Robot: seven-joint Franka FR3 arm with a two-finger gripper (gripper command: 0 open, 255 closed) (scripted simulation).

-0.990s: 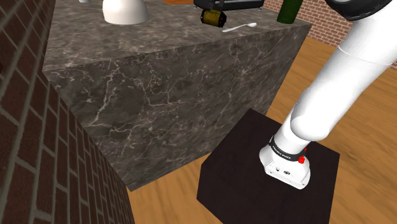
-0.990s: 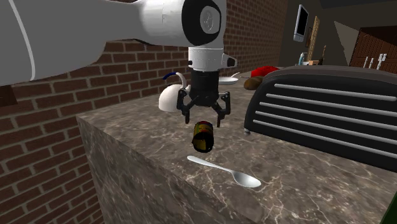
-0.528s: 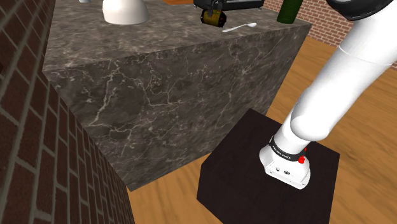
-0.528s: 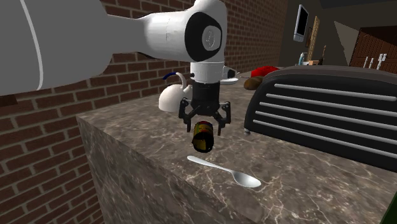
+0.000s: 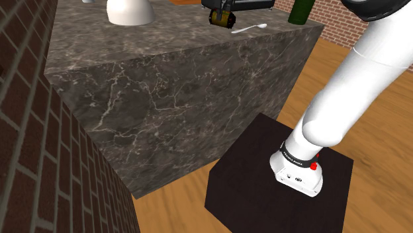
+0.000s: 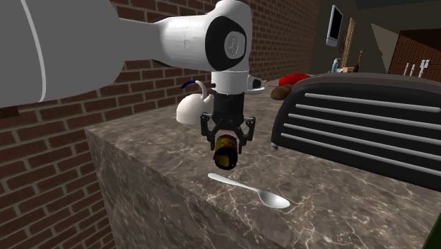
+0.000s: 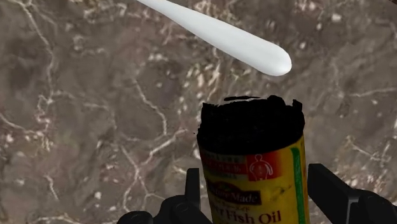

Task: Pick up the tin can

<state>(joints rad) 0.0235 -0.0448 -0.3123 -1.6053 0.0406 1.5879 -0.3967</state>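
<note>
Pincer [image 6: 226, 139] is straddling the dark-ended cylindrical can with the yellow-and-red label [image 7: 253, 167], which is lying on its side on the dark veined marble surface [image 7: 83, 114], near the white spoon [image 7: 222, 39] but not touching it. Black fingers [image 7: 193, 191] are sitting apart, one on each flank. One seems to be showing a sliver of gap, so I'm reading it as open, not clamping yet. Approach and alignment are looking done; squeezing and lifting are remaining.
</note>
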